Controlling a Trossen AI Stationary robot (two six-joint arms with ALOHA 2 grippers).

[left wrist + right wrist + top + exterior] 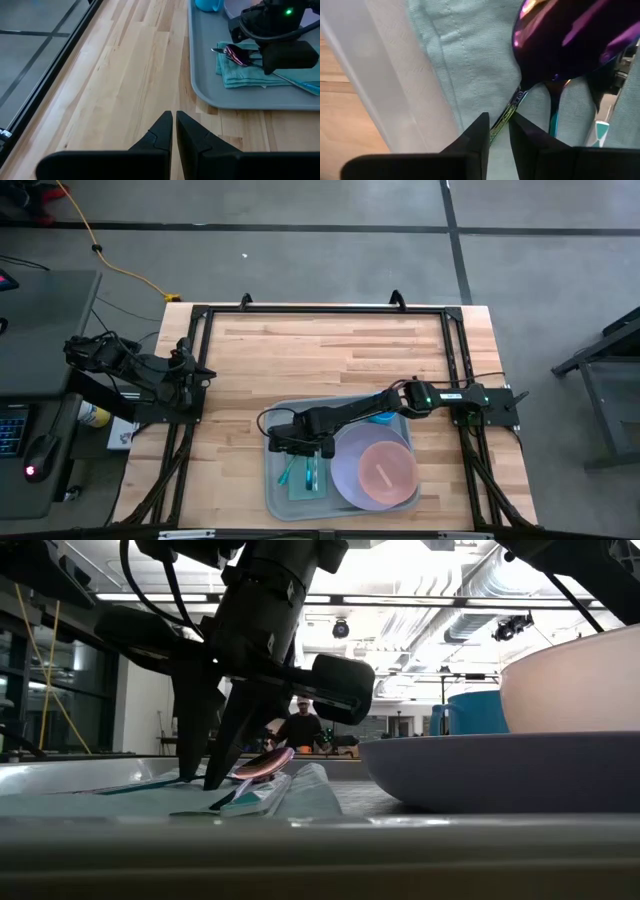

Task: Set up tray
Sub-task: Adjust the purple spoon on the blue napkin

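Note:
The pale grey-green tray (272,492) lies at the table's near edge; its rim also shows in the wrist views (200,75) (375,75). On its left part a teal napkin (300,480) (455,50) lies folded. An iridescent purple spoon (560,40) (235,52) (265,762) is over the napkin. My right gripper (298,448) (499,125) (212,775) reaches in from the table's right and is closing on the spoon. My left gripper (190,375) (174,122) waits shut at the table's left edge, over bare wood. My right gripper is about to pinch the spoon's thin handle (509,111) just behind the bowl, between its two fingers. The fingers (190,740) come from above, pointing down, and lie across the handle. The spoon sits tilted, its bowl raised a little over the napkin.
A lavender plate (348,478) (500,770) holding a pink bowl (385,470) (575,670) fills the tray's right part. A blue cup (383,418) (207,5) stands at the tray's far edge. Teal-handled cutlery (300,85) lies on the napkin. Bare wood lies left and beyond.

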